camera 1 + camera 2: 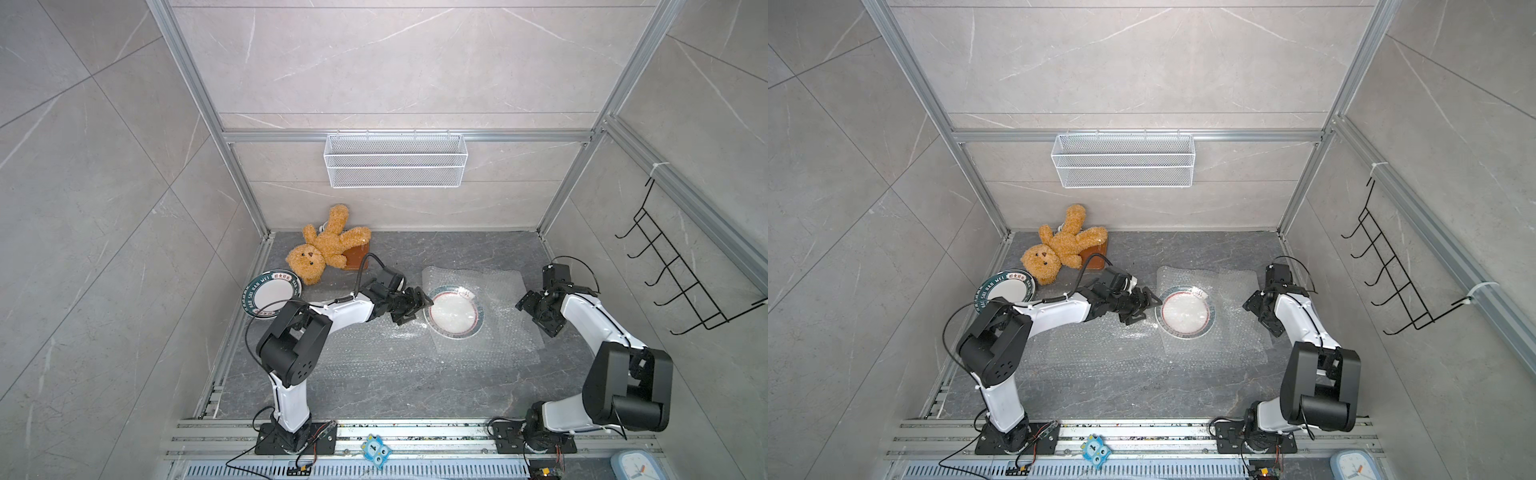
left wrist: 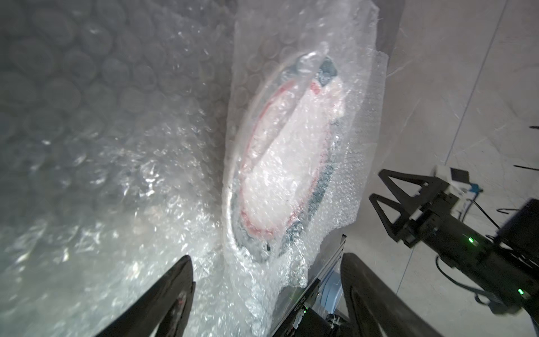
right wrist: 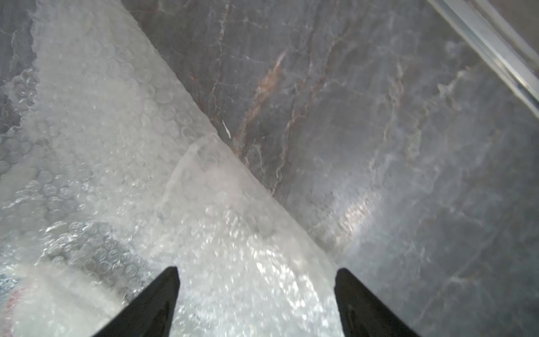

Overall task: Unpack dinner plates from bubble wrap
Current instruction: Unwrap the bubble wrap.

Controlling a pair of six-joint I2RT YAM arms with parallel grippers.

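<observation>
One dinner plate (image 1: 453, 312) (image 1: 1185, 311) lies mid-table inside a clear bubble wrap (image 1: 505, 286) pouch; its green rim and red ring show through the plastic (image 2: 280, 175). My left gripper (image 1: 415, 307) (image 1: 1144, 305) (image 2: 267, 256) is open at the pouch's left edge, with crinkled wrap lying between its spread fingers. My right gripper (image 1: 536, 313) (image 1: 1260, 311) (image 3: 256, 269) is open too, hovering over the wrap's right side (image 3: 116, 146). A bare dinner plate (image 1: 272, 293) (image 1: 1007, 291) rests at the table's left edge, behind my left arm.
More loose bubble wrap (image 1: 374, 353) covers the table in front of the pouch. A teddy bear (image 1: 320, 253) leans on a brown slab (image 1: 357, 255) at the back left. A wire basket (image 1: 395, 160) hangs on the back wall and a black hook rack (image 1: 673, 274) on the right wall.
</observation>
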